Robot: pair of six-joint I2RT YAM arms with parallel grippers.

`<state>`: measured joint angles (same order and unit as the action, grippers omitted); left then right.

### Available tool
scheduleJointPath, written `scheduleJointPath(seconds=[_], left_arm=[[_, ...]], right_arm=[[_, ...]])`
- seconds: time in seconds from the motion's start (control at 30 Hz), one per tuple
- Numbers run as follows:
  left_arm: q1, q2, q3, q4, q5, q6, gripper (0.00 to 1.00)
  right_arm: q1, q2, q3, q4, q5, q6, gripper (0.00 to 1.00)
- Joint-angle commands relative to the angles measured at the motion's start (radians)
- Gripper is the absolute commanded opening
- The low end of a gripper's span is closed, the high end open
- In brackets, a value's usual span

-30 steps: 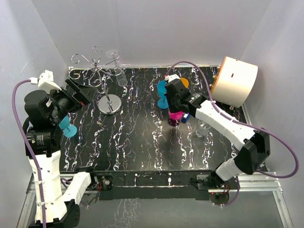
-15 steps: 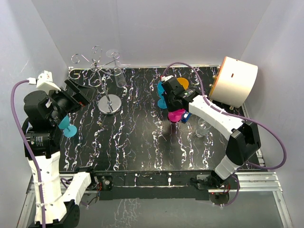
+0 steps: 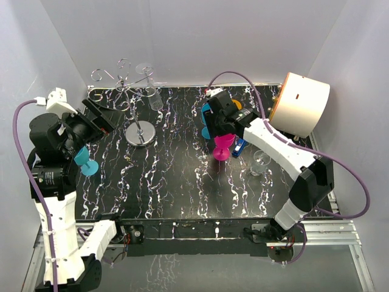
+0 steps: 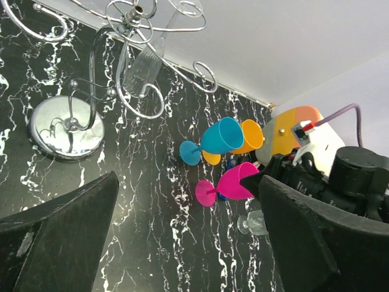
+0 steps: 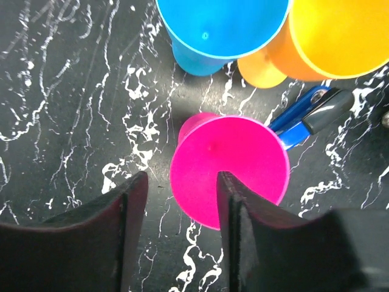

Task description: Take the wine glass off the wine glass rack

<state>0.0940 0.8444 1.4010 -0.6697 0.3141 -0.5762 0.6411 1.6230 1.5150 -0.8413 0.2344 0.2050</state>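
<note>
While the right gripper point(image 5: 181, 177) hangs directly over a pink goblet point(image 5: 246, 161), its fingers stand parted. Dark tabletop shows between the left finger and the goblet's rim, so nothing is pinched. The goblet stands upright on the black marbled table point(image 3: 176, 182). A blue goblet point(image 5: 222, 24) is just beyond it at 12 o'clock and an orange goblet point(image 5: 340, 36) at 1 o'clock. A blue clip point(image 5: 304, 112) lies close at the pink goblet's 2 o'clock.

The wine glass point(image 3: 153, 96), clear and tilted, hangs bowl-down from a curled arm of the wine glass rack point(image 3: 140, 132), at about 4 o'clock from the rack's top. Seen from above, the rack stands at the table's 10 o'clock, well apart from the goblets. The left gripper point(image 4: 187, 182) is spread wide and holds nothing. It sits near the rack's shiny disc base, at that base's 9 o'clock, without touching it.

A small clear glass point(image 3: 261, 161) stands at 4 o'clock from the pink goblet. A pale drum point(image 3: 301, 103) rests at the table's 2 o'clock corner.
</note>
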Motion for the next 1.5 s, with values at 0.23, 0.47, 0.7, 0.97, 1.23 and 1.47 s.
scheduleJointPath(seconds=[0.23, 0.47, 0.7, 0.97, 1.23, 1.47], left_arm=[[-0.005, 0.110, 0.067, 0.165, 0.194, -0.126, 0.99], [-0.025, 0.273, 0.160, 0.253, 0.304, -0.183, 0.99], [-0.108, 0.467, 0.366, 0.239, 0.301, -0.170, 0.99], [-0.188, 0.732, 0.742, 0.054, 0.184, -0.044, 0.98], [-0.192, 0.919, 1.021, -0.113, -0.047, 0.092, 0.86], [-0.192, 0.993, 1.046, -0.179, -0.134, 0.134, 0.68]], right_arm=[[-0.002, -0.456, -0.218, 0.249, -0.070, -0.034, 0.81], [-0.002, -0.646, -0.421, 0.360, -0.079, 0.016, 0.90], [-0.002, -0.719, -0.488, 0.401, -0.078, 0.029, 0.97], [-0.001, -0.745, -0.504, 0.396, -0.059, 0.016, 0.98], [-0.002, -0.755, -0.504, 0.379, -0.068, 0.029, 0.98], [-0.002, -0.752, -0.512, 0.370, -0.079, 0.044, 0.98]])
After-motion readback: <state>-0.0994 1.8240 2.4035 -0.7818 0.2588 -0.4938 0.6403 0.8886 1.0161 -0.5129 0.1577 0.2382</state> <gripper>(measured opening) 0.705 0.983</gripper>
